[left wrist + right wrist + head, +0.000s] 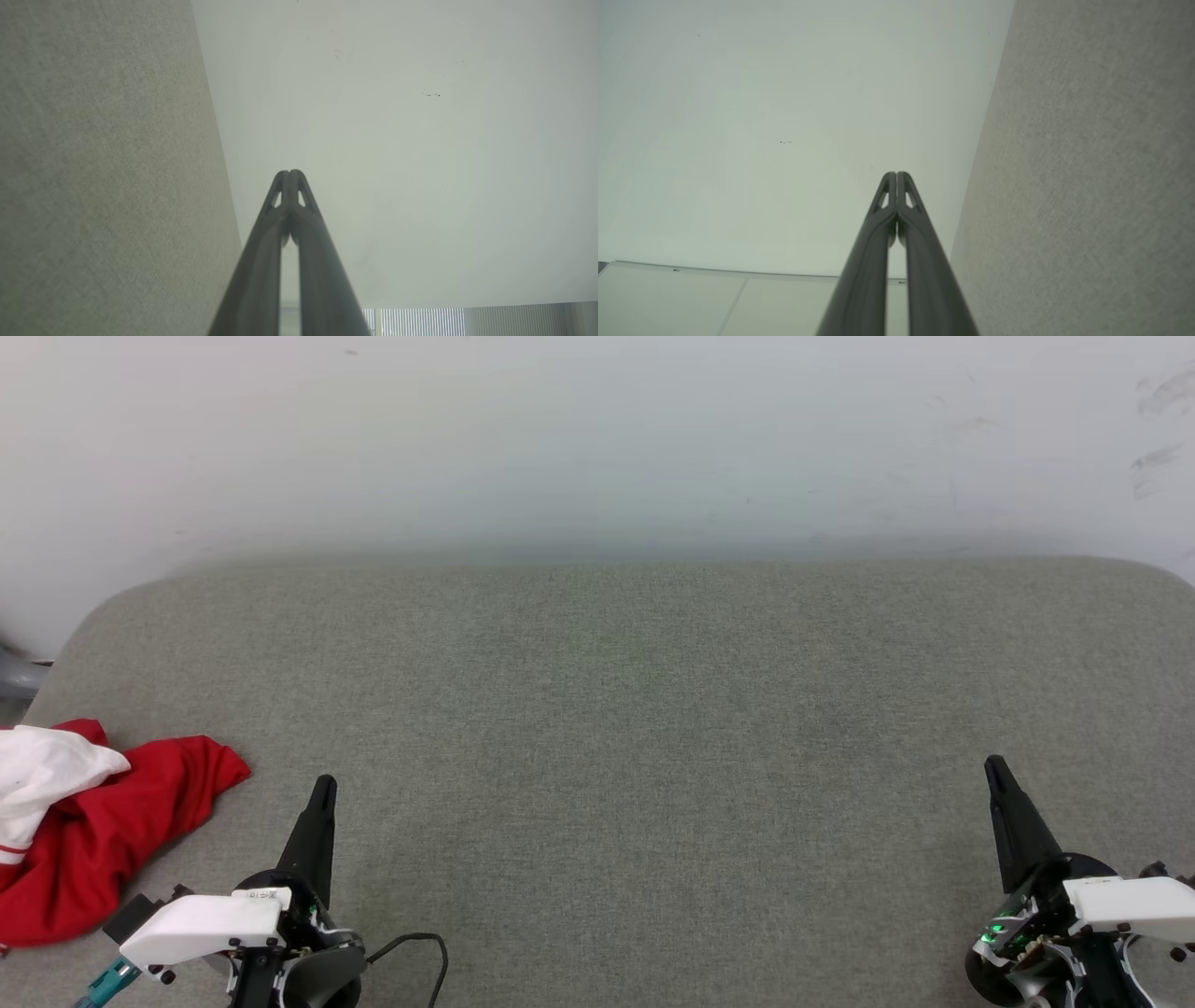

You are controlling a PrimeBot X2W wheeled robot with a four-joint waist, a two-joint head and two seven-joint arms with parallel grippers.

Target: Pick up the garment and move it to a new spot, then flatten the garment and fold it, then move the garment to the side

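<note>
We see left claw (324, 784) lower left, right claw (994, 763) lower right, both closed tight, empty, tips up-frame. Shirt (103, 840) crumpled at left edge of table (653, 756), lying diagonally, red corner pointing right.

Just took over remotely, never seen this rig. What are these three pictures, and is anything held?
The wide picture is from the robot's head camera, looking down at a grey fabric surface before a pale wall. The dark pointed shapes are its left gripper, lower left, and right gripper, lower right. The other two pictures come from wrist cameras, each looking along that gripper's fingers. Both grippers are shut and empty. The garment, a crumpled red and white T-shirt, lies at the surface's far left, untouched.
</note>
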